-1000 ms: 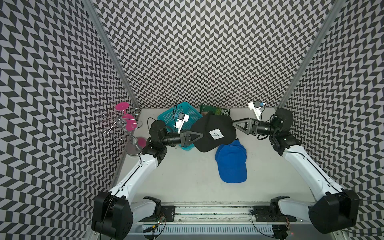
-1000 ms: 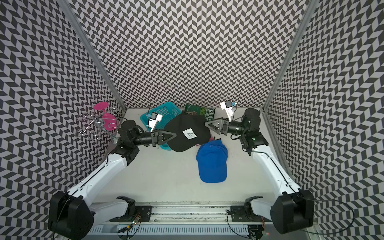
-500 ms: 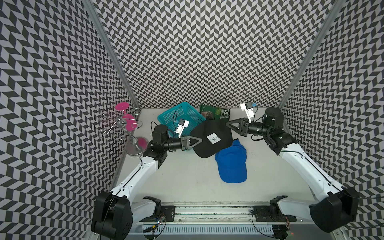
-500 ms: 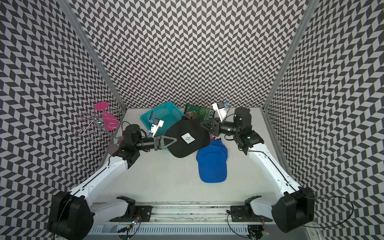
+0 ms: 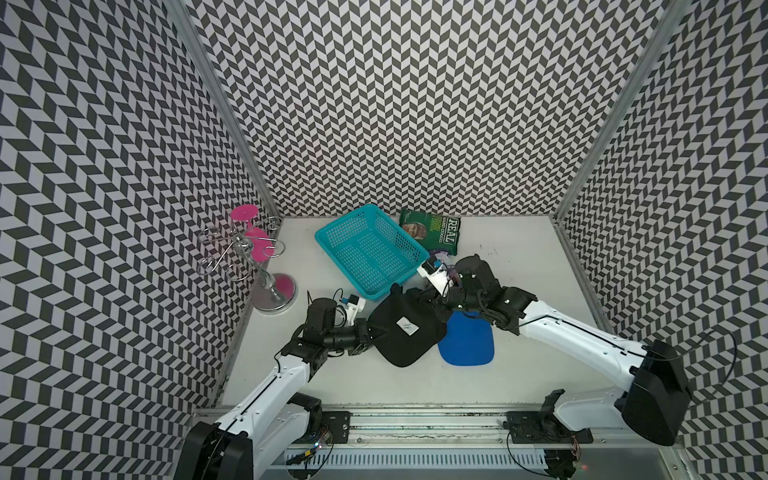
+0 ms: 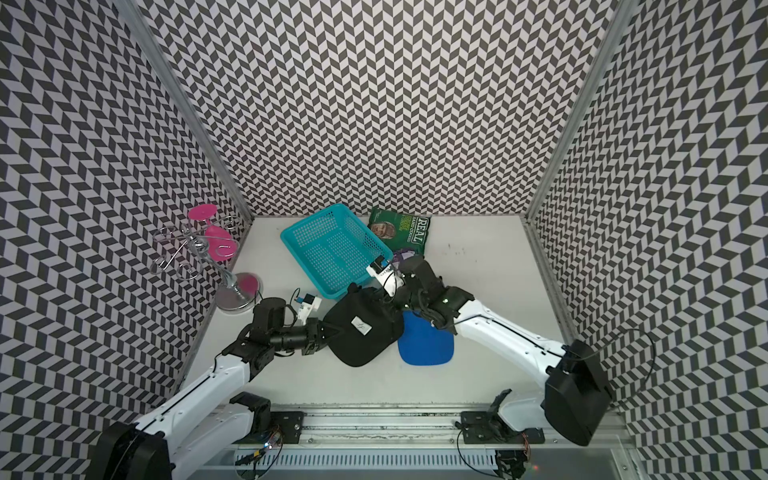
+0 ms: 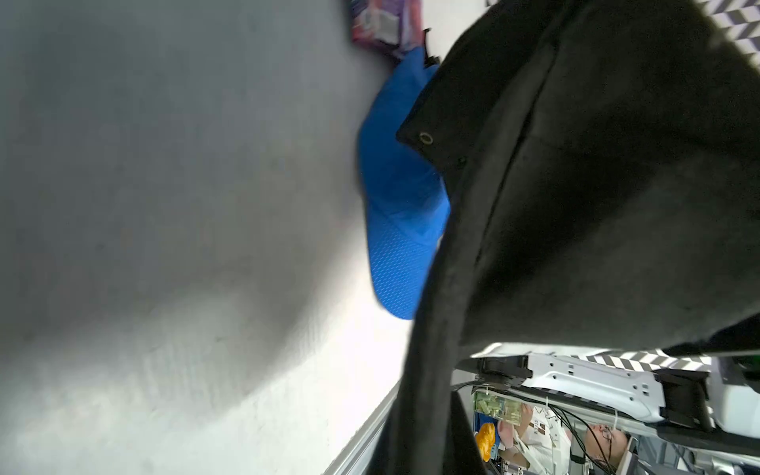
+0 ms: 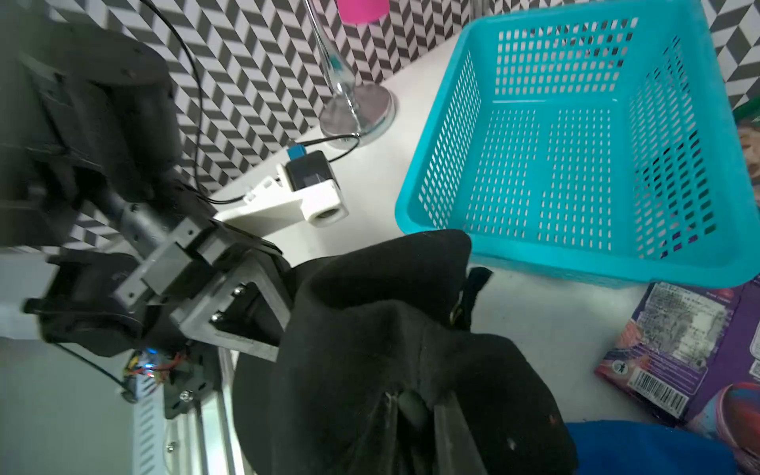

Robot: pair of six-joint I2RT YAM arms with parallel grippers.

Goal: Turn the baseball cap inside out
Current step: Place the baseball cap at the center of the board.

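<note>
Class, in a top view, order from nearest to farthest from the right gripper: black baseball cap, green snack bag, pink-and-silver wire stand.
1. Black baseball cap: pinched by the right gripper.
2. Green snack bag: near the back wall.
3. Pink-and-silver wire stand: by the left wall.

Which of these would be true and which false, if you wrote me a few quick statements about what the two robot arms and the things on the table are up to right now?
1. The left gripper and the right gripper are both clamped on the black baseball cap. True.
2. The blue cap sits inside the teal basket. False: the basket is empty, and the blue cap lies on the table beside the black one.
3. The green chip bag lies to the right of the basket, near the back wall. True.
4. The pink-and-chrome stand has tipped over. False: it stands upright on its round base, close to the side wall.
</note>
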